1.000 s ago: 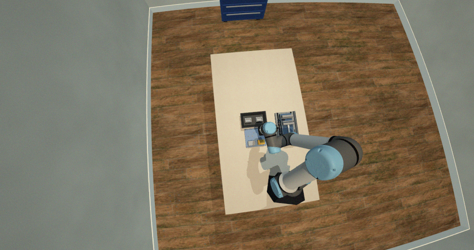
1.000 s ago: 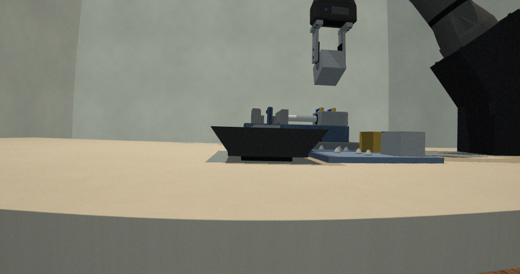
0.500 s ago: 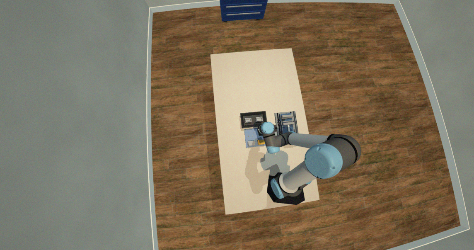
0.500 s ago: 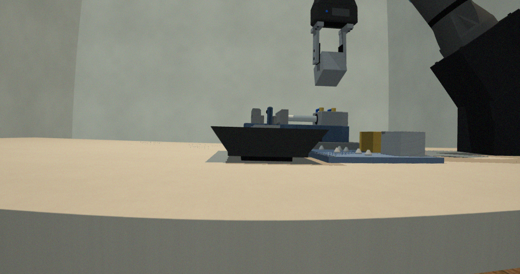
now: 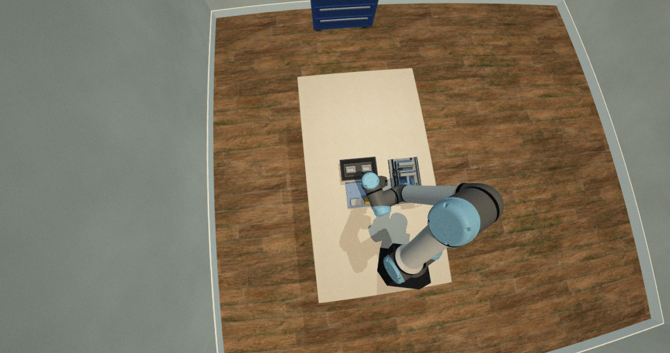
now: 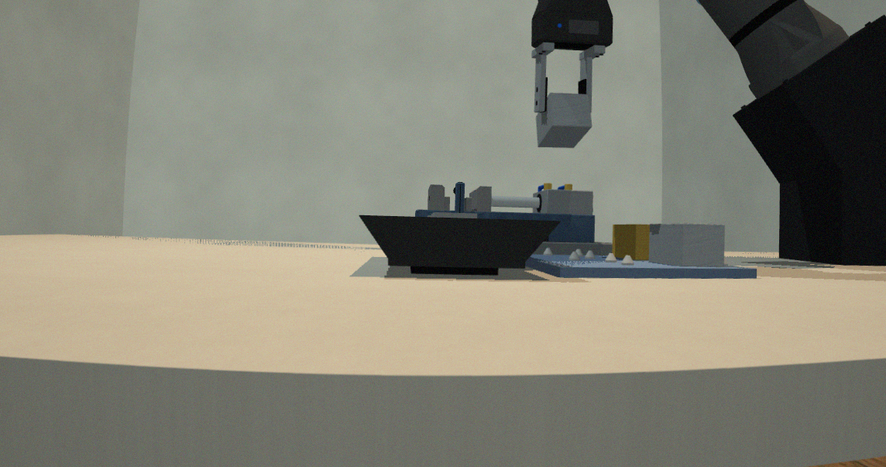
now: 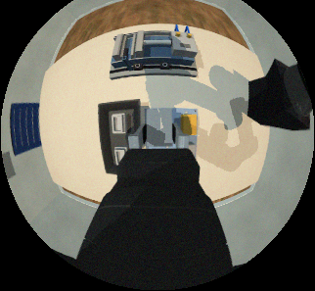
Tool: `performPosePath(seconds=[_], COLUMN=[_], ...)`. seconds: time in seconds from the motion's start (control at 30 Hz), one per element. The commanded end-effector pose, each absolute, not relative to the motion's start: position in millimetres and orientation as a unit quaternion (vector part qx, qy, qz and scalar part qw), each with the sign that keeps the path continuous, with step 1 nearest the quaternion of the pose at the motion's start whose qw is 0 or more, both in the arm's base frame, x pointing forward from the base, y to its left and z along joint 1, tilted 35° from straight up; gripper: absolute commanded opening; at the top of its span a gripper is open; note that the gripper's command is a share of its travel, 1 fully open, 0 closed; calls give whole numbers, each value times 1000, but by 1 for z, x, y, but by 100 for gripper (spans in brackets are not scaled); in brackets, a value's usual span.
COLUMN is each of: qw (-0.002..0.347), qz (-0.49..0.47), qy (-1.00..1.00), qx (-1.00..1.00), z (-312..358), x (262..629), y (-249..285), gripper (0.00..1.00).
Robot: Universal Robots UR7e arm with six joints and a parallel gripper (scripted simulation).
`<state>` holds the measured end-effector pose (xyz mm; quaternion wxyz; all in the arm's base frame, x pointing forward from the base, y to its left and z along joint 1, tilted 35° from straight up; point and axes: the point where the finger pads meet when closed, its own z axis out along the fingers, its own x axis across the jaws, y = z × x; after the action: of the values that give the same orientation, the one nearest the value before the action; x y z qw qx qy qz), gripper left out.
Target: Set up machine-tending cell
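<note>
High above the infeed plate (image 6: 644, 271), gripper (image 6: 563, 108) hangs with its fingers pinched across a grey aluminium blank (image 6: 562, 120), well clear of everything below. Blank hangs level between the pads, lower half sticking out under the fingertips.

State of the cell:
- Outfeed tray (image 6: 458, 241): two finished parts (image 5: 349, 168) lie inside per the top view. Pocket orientation too small to confirm.
- Infeed plate: one brass blank (image 6: 630, 241) and one more aluminium blank (image 6: 687, 244) sit side by side, touching or nearly so; locating pins (image 6: 576, 253) on the tray side of the plate are bare.
- Vise (image 6: 508, 204): opening looks unoccupied in the wrist view, can't fully confirm from here.

Step in hand, as I read it: carry phase of loading the vise. Blank is lifted, not yet over the opening.

Next move needs:
- Traverse sideways to the vise at this height, so the blank clears tray rim and vise blocks.
- Line the blank's long side up with the fixed jaw (image 6: 437, 197), the block without hoses.
- Come down into the narrow gap onto the two low bars, then slide the short side against the work stop (image 6: 459, 197).
- Release only once it sits flat; gap is tight, so any yaw error will likely jam it on a jaw.
</note>
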<state>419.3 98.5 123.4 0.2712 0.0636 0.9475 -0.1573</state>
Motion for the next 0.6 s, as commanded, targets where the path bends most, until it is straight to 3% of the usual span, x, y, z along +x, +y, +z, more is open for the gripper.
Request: performPosePath(seconds=[0.0, 0.57], qw=[269, 276], qz=[-194, -247], qy=[940, 925], qx=[77, 88], z=[125, 129], x=[420, 421], y=[98, 101], gripper=[0, 0])
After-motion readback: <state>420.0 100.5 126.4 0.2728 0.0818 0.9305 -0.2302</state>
